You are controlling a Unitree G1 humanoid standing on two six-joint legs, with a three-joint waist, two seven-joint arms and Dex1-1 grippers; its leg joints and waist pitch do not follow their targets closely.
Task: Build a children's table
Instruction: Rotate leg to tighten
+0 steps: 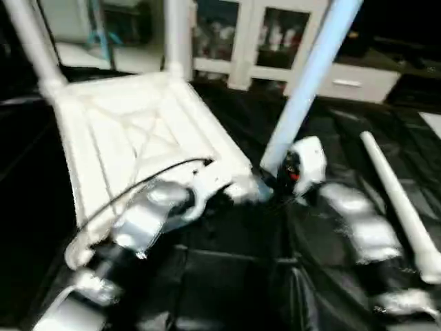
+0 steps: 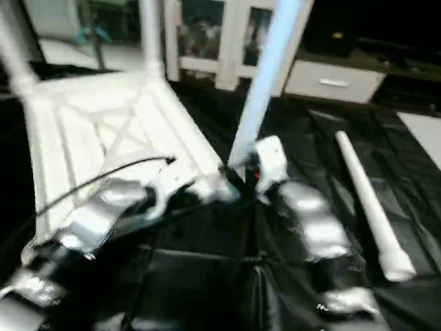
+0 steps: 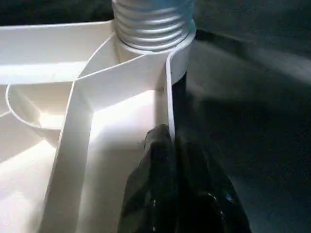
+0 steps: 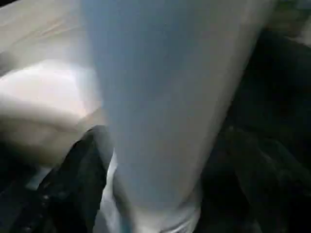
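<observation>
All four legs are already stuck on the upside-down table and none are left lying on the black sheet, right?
Not quite. One leg lies loose on the black sheet beside the right arm, as the left eye view shows. The upside-down table has three legs standing in its corners.

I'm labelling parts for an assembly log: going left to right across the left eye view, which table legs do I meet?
Far-left upright leg → second upright leg → slanted leg at the near corner socket → loose leg lying on the black sheet.
</observation>
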